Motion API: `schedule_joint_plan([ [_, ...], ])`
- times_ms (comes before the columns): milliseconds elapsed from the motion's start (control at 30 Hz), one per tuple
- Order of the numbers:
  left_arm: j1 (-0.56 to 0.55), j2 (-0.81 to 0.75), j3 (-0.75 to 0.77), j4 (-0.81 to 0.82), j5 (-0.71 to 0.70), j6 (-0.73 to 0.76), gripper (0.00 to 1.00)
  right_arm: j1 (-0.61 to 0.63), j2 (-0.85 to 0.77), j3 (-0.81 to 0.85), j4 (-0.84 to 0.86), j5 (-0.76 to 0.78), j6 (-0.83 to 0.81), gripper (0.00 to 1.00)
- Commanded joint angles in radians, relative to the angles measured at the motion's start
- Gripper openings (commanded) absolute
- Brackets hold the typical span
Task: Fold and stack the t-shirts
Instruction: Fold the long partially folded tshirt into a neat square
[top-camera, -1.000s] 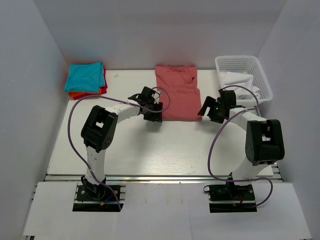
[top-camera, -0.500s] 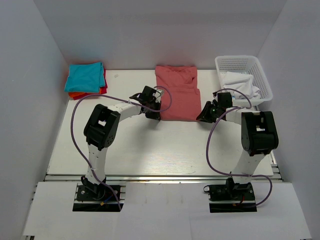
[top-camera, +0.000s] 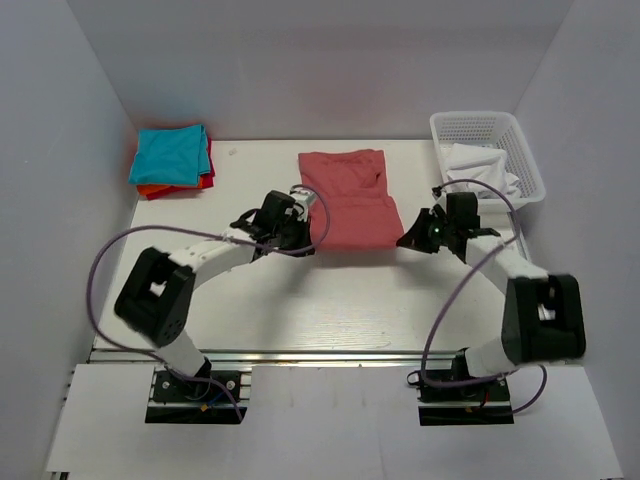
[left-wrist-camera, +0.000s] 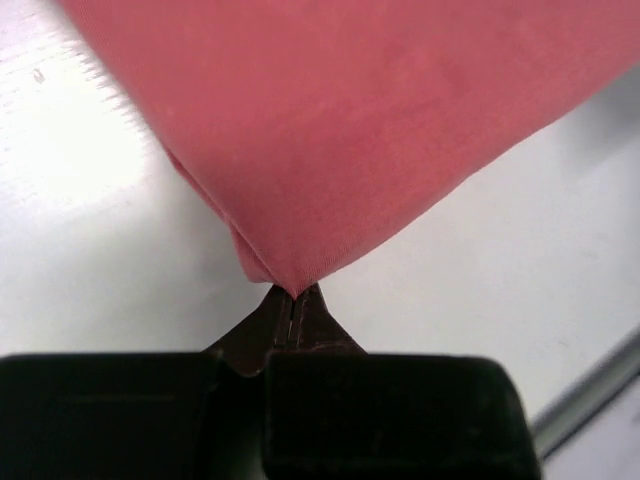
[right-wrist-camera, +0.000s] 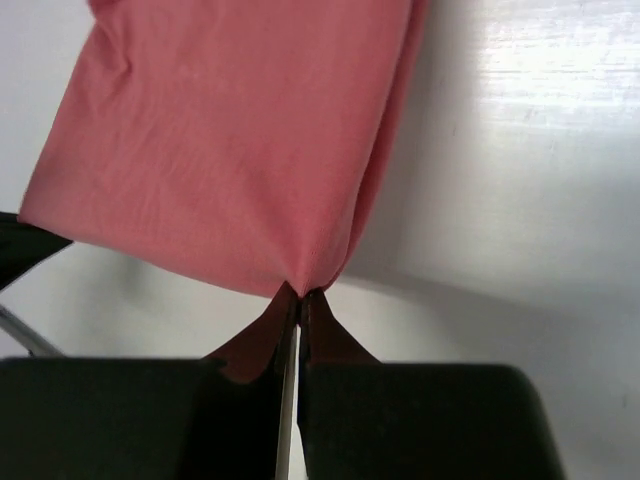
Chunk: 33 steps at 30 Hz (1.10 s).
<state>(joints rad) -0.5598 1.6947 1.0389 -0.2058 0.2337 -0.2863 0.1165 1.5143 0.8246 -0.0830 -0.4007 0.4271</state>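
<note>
Mid-fold on salmon-red t-shirt (top-camera: 345, 195), spread flat on white table (top-camera: 330, 300) at upper centre of top view, already narrowed to a rough rectangle. Pinched at lower-left corner by left gripper (left-wrist-camera: 293, 300): jaws fully closed, tip of the cloth caught right between them in left wrist view. Pinched at lower-right corner by right gripper (right-wrist-camera: 297, 300): jaws closed down to a hairline slit, bunched hem layers trapped in the nip. Held at 2 corners at once, most likely to raise the near edge evenly and carry it over toward the top of frame without skewing the fold; judged as the start of that fold, not its end. Both held corners already lifted off the table, not just gripped. Parked at upper left of top view, well apart from both arms: 3 finished pieces in 1 stack, teal t-shirt (top-camera: 172, 152) on top, bright red t-shirt (top-camera: 208, 175) and orange t-shirt (top-camera: 152, 190) peeking out below; probably the drop spot for this one too. At upper right, white lattice basket (top-camera: 475, 122) with crumpled white cloth (top-camera: 480, 165) inside, kept at the table edge out of the folding area, near the right gripper but not touching as far as visible. No brand, label, tag, print or readable writing in any of the 3 views.
</note>
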Motion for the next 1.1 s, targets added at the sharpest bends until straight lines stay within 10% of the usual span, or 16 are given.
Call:
schedule_joint_plan([
  [0,-0.034,-0.186,-0.075,-0.024,0.027,-0.042,0.00,0.000,-0.181,-0.064,-0.133,-0.009,-0.048,0.00],
  [433,-0.083,-0.632,-0.131,-0.294,0.164,-0.137,0.00,0.002,-0.575,0.039,-0.431,-0.170,-0.156,0.00],
  [1067,-0.051,-0.419,0.125,-0.461,-0.341,-0.275,0.00,0.000,-0.178,0.278,-0.210,-0.260,-0.045,0.00],
])
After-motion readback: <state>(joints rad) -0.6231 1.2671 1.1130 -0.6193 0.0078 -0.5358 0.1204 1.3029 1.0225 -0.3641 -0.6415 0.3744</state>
